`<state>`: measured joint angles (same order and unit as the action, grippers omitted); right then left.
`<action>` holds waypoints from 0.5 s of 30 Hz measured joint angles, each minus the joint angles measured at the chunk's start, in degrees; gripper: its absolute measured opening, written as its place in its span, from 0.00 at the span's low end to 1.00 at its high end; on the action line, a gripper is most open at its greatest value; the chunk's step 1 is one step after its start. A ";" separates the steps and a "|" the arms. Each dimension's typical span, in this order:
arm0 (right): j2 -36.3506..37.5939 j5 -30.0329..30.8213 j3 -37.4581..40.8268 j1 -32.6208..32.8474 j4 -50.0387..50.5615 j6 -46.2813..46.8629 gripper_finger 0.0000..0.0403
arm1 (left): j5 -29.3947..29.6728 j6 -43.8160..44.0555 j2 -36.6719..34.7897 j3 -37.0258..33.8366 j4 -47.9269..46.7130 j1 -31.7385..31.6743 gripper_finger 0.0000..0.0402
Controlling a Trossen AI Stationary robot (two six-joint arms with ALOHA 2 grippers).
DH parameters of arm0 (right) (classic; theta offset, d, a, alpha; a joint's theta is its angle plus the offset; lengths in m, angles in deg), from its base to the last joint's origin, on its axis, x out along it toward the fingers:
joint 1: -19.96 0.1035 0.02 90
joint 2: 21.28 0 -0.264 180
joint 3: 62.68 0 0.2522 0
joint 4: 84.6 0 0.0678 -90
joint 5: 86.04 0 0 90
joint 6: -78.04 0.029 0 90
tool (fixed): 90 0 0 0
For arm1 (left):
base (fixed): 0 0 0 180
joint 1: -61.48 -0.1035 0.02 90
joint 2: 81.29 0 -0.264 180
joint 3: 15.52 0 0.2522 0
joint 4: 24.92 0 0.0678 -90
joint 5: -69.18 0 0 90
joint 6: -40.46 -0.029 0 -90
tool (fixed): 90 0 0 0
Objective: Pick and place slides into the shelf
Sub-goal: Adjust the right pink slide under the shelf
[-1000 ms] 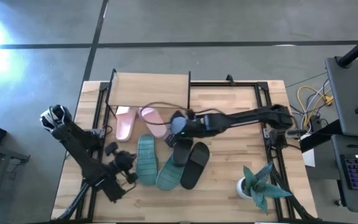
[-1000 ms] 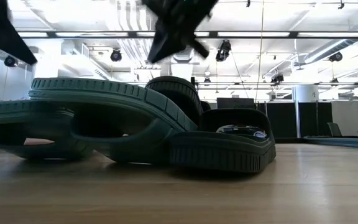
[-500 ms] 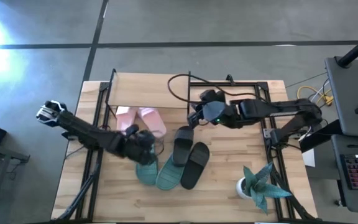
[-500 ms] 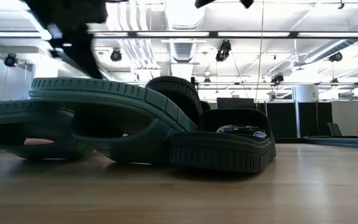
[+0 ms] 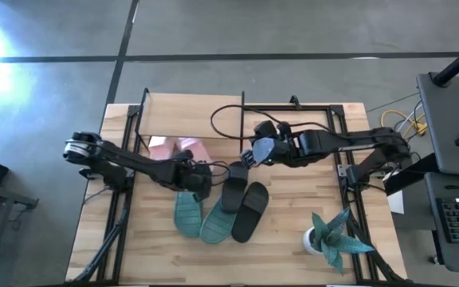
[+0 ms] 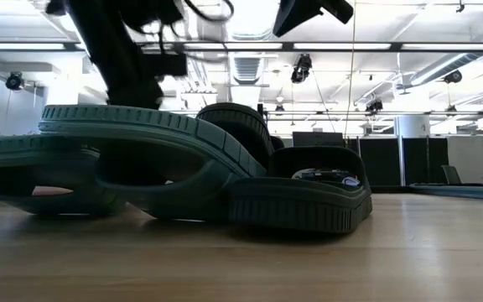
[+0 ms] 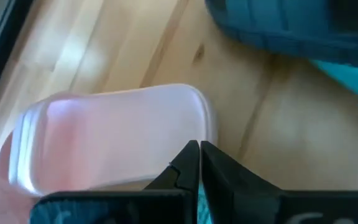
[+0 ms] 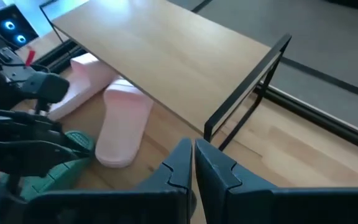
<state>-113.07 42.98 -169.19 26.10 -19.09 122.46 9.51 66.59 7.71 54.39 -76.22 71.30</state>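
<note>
both arms reach in at the slides in front of the shelf (image 5: 194,114).

left gripper (image 5: 198,180), fingers pressed together and empty, hangs over the near end of the pink slides (image 5: 183,147), which lie partly under the shelf. right gripper (image 5: 253,154), also closed on nothing, hovers by the shelf's right post. teal slides (image 5: 202,217) and black slides (image 5: 243,203) lie just nearer.

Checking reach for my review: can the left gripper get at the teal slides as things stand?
Probably yes. The left gripper hangs shut just above the left teal slide, nothing between them; it would have to open first.
</note>
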 joint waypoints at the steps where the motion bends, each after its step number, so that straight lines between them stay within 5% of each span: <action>1: -0.12 -0.04 0.10 0.00 0.13 0.34 0.03 | -0.01 -0.06 1.21 0.21 0.26 -0.20 0.00; 15: -0.66 -0.18 0.24 -0.02 4.12 4.51 0.03 | 8.25 0.41 10.23 4.60 -0.23 -0.87 0.00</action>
<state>-113.72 42.81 -168.95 26.07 -14.97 126.97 17.76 67.00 17.93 58.99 -76.44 70.43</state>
